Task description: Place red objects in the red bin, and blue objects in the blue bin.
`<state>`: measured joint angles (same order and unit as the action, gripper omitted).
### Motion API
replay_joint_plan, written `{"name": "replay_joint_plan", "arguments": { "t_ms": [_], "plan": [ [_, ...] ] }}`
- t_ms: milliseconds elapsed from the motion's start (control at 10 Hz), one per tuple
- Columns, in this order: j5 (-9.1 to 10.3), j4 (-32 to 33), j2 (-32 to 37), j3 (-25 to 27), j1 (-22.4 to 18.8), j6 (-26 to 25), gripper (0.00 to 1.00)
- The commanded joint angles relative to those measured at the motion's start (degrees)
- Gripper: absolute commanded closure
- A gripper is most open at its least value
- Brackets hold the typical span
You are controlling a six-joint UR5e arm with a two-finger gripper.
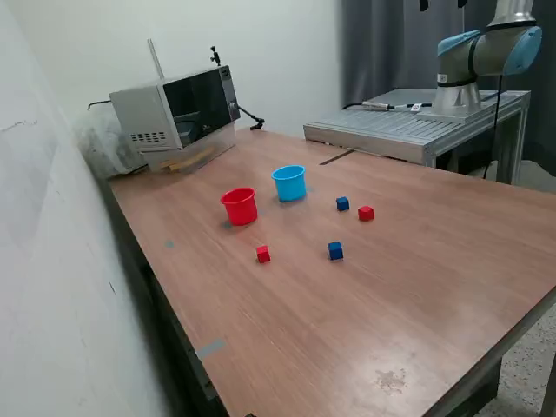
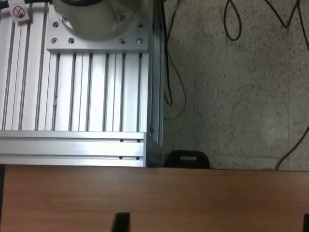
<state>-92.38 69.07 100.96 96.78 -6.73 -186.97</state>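
Your red bin (image 1: 239,206) and blue bin (image 1: 289,182) stand upright mid-table, near each other, blue one toward exterior view's right. Blue cube (image 1: 342,203) and red cube (image 1: 366,213) sit just right of blue bin; second red cube (image 1: 262,254) and second blue cube (image 1: 335,251) lie nearer camera, all apart. Microwave (image 1: 178,110) behind bins. Arm (image 1: 486,54) raised over metal base (image 1: 408,129). Your gripper (image 2: 212,224): only dark fingertips (image 2: 120,222) peek in, spread unreadable.
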Motion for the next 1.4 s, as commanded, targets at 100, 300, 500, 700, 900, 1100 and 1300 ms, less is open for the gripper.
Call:
{"name": "replay_joint_plan", "arguments": {
  "t_ms": [100, 300, 500, 700, 900, 1100, 1300],
  "plan": [
    [0.18, 1.4, -0.3, -0.3, -0.3, -0.1, 0.00],
    [0.09, 12.9, -1.7, -3.0, 0.3, -0.2, 0.00],
    [-0.17, 18.3, -7.3, -9.5, 0.3, -0.2, 0.00],
    [-0.26, 30.6, -13.9, -10.9, 0.1, -5.2, 0.00],
    [0.09, 39.0, -21.1, -9.5, 0.1, -6.4, 0.00],
    [-0.08, 50.3, -27.9, -5.2, 0.6, -6.5, 0.00],
    [-0.26, 53.6, -34.2, -4.9, 6.8, -8.3, 0.00]
  ]
}}
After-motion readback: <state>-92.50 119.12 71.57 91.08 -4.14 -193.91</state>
